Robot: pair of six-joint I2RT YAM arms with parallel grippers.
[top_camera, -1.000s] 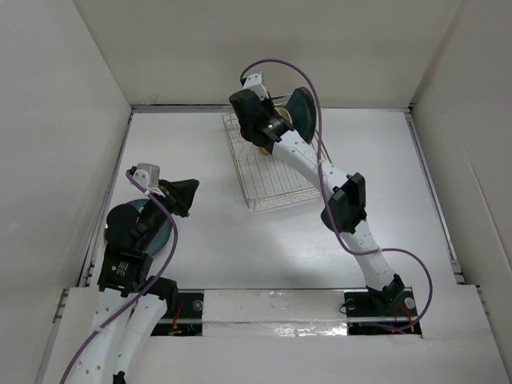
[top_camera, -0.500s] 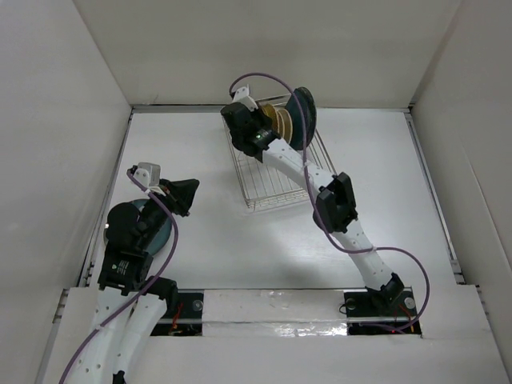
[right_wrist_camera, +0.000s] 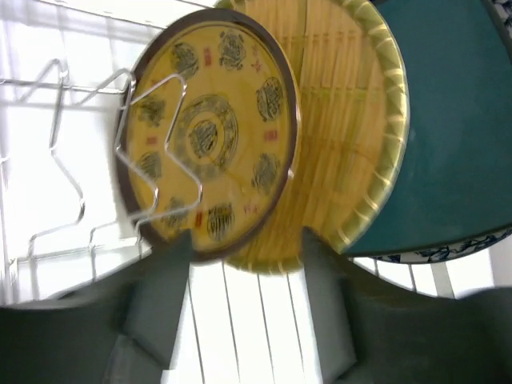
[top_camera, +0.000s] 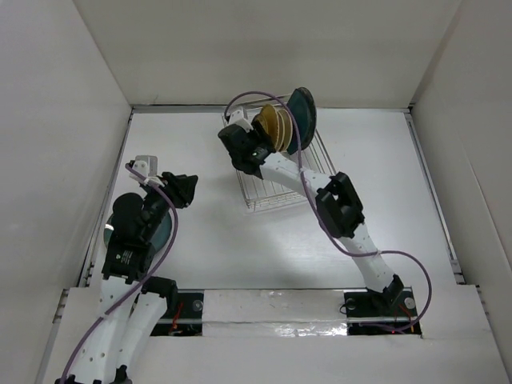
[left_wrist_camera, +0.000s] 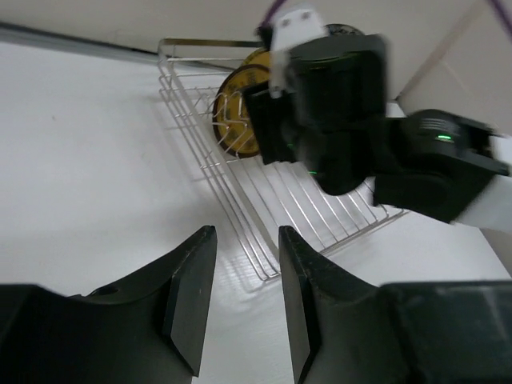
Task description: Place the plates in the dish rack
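Note:
The dish rack (top_camera: 276, 182) (left_wrist_camera: 258, 194) stands at the back middle of the table. Several plates stand upright in its far end: a yellow patterned one with a dark rim (right_wrist_camera: 206, 134) (top_camera: 267, 128) (left_wrist_camera: 235, 122), a gold ribbed one (right_wrist_camera: 346, 144), a teal one (right_wrist_camera: 456, 136) (top_camera: 302, 110), and behind them a white-and-blue rim (right_wrist_camera: 448, 253). My right gripper (right_wrist_camera: 244, 300) (top_camera: 250, 152) is open just short of the yellow plate, holding nothing. My left gripper (left_wrist_camera: 244, 300) (top_camera: 186, 190) hovers open and empty over bare table left of the rack. Another teal plate (top_camera: 162, 230) lies under the left arm.
White walls enclose the table on the left, back and right. The right arm (top_camera: 340, 208) reaches diagonally across the rack's near right corner. In the left wrist view the right gripper's black body (left_wrist_camera: 336, 104) hangs over the rack.
My right gripper has opened, let go of the yellow plate in the rack and drawn back to the left. My left gripper has opened too and shifted slightly away.

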